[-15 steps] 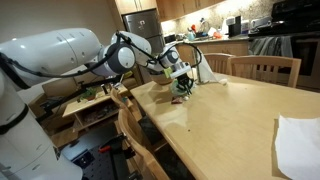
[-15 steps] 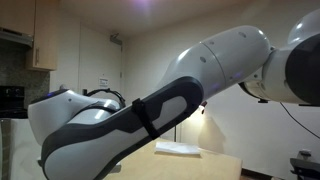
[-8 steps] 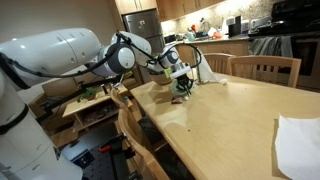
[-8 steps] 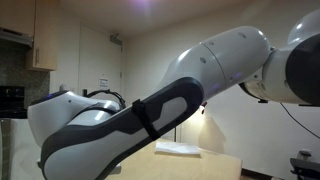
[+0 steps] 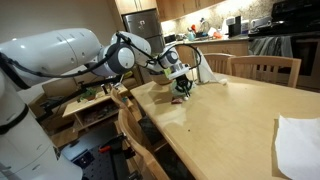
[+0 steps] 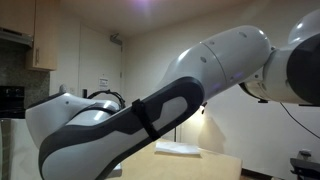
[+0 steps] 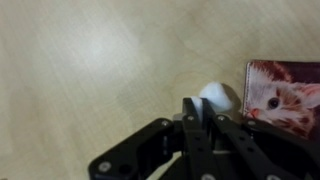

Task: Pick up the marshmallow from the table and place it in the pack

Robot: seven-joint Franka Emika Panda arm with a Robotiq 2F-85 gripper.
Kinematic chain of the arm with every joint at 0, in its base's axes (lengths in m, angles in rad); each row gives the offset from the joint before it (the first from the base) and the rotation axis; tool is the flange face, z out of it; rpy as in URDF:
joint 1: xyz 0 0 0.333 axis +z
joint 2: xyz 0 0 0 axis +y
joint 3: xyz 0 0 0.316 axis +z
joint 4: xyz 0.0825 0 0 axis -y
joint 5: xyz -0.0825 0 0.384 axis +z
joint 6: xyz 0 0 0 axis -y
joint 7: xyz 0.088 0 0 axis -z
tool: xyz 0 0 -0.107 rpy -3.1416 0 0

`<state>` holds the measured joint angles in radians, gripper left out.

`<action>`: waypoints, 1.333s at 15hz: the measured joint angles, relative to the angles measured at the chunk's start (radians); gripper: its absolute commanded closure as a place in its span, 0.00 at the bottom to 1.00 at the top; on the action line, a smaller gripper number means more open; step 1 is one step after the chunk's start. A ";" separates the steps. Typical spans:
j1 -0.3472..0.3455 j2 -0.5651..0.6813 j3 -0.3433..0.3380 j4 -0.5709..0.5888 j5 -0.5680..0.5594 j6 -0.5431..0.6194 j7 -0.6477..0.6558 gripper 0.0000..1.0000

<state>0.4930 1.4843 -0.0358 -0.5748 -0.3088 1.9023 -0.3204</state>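
In the wrist view the white marshmallow [image 7: 218, 97] lies on the pale wooden table [image 7: 90, 70], right at the tips of my gripper [image 7: 198, 106]. The black fingers are nearly together, with a sliver of the marshmallow pinched between them and the rest bulging out to the right. In an exterior view the gripper [image 5: 183, 91] is low over the far left part of the table [image 5: 230, 115]. I cannot make out the pack in any view.
A card with a cat picture [image 7: 286, 95] lies just right of the marshmallow. A tall white pointed paper [image 5: 205, 67] stands behind the gripper. White paper [image 5: 298, 142] lies at the table's right end. Wooden chairs [image 5: 266, 68] line the table. The arm [image 6: 190, 90] fills an exterior view.
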 measured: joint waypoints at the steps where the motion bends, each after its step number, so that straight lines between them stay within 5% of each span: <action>1: 0.000 0.000 0.000 0.000 0.001 -0.006 0.026 0.90; 10: 0.002 -0.008 0.000 -0.043 0.004 0.043 0.234 0.90; 20: 0.001 -0.014 0.002 -0.071 0.003 0.106 0.208 0.89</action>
<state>0.4935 1.4702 -0.0335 -0.6454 -0.3053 2.0085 -0.1128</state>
